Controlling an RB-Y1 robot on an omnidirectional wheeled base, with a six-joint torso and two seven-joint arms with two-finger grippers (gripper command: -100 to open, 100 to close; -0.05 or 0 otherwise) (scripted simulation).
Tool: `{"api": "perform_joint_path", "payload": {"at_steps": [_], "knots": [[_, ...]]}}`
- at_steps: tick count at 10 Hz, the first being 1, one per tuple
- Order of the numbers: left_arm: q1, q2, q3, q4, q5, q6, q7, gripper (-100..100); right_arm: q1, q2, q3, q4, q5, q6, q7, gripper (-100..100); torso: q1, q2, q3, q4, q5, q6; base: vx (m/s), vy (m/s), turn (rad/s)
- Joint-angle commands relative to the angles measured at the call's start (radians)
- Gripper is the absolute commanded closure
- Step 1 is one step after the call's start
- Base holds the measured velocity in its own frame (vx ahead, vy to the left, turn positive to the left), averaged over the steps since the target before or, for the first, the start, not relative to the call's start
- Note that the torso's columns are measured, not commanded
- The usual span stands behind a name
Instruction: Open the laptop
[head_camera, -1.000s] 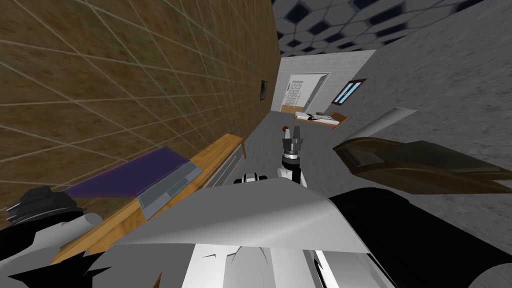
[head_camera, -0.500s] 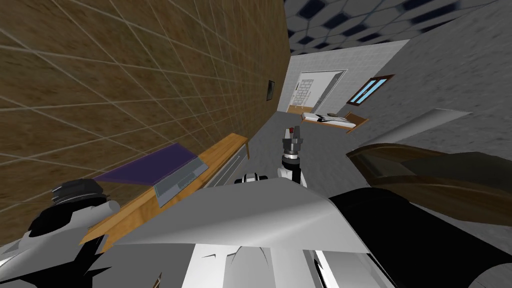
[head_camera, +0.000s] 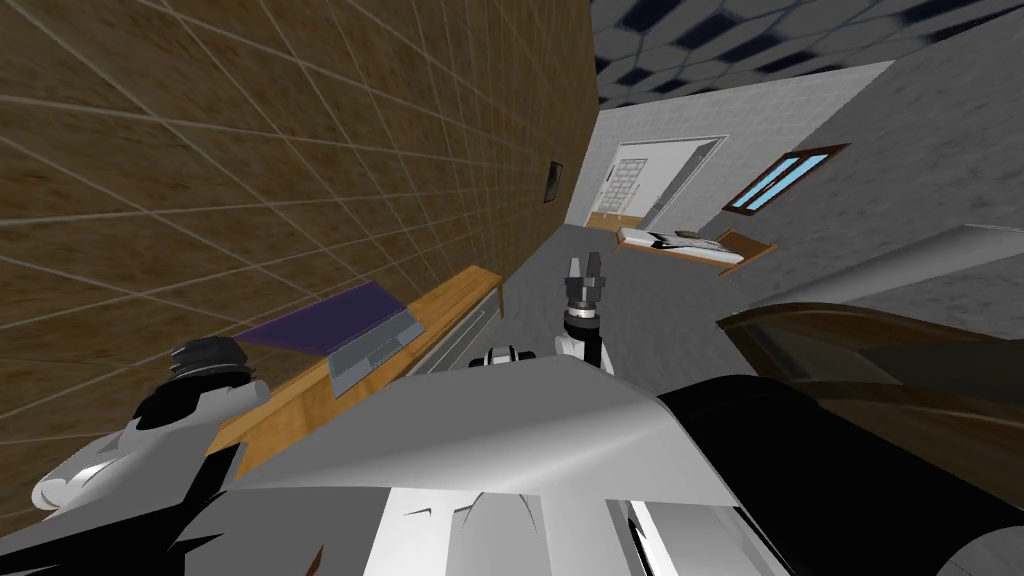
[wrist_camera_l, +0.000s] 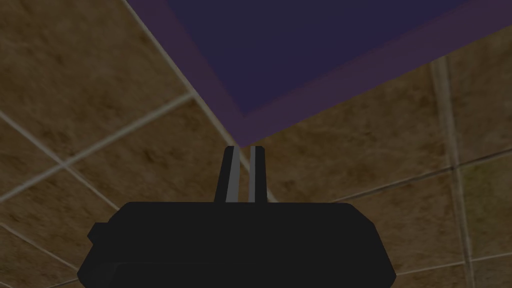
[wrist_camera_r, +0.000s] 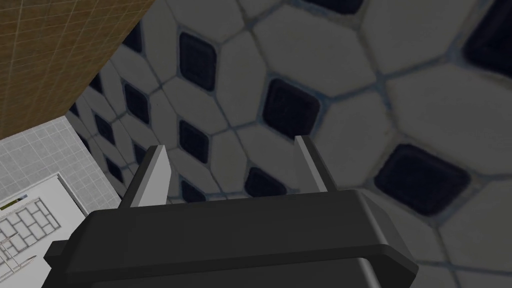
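brown tiled wall (head_camera: 300, 150), wooden desk (head_camera: 455, 295), open laptop (head_camera: 350, 335)

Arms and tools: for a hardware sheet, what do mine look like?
The left tool and right tool are each a black box carrying two thin, light grey blade fingers. The right forearm is white with a dark wrist.

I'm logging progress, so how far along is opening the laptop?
Done: the laptop on the wooden table already stands open, purple screen raised toward the brown wall. In hand: the left tool, fingers shut, points at a corner of that screen. Left: likely only drawing that arm away. The right tool is open.
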Motion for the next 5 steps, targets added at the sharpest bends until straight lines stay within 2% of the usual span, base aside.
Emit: {"api": "perform_joint_path", "payload": {"at_steps": [1, 2, 3, 4, 5], "knots": [[-0.028, -0.038, 0.005, -0.057, -0.068, 0.030, 0.012, 100, 0.000, 0.000, 0.000, 0.000, 0.000, 0.000, 0.000, 0, -0.002, 0.001, 0.000, 0.000, -0.001, -0.002, 0.026, -0.002, 0.156], [-0.038, -0.038, 0.005, -0.046, -0.084, 0.030, 0.012, 100, 0.000, 0.000, 0.000, 0.000, 0.000, 0.000, 0.000, 0, -0.002, 0.000, 0.000, 0.000, -0.001, 0.002, 0.000, 0.000, 0.000], [-0.038, -0.038, 0.005, -0.031, -0.084, 0.030, 0.012, 100, 0.000, 0.000, 0.000, 0.000, 0.000, 0.000, 0.000, 0, -0.002, -0.001, -0.001, 0.000, 0.000, 0.006, -0.007, 0.004, -0.040], [-0.081, -0.058, 0.001, -0.042, -0.128, 0.041, 0.035, 100, 0.000, 0.000, 0.000, 0.000, 0.000, 0.000, 0.000, 0, -0.002, -0.002, -0.001, -0.001, 0.000, 0.005, 0.010, 0.004, 0.274], [-0.082, -0.058, 0.001, -0.042, -0.153, 0.041, 0.035, 100, 0.000, 0.000, 0.000, 0.000, 0.000, 0.000, 0.000, 0, -0.001, -0.003, -0.002, -0.001, 0.000, -0.001, 0.025, -0.008, 0.153]]}}
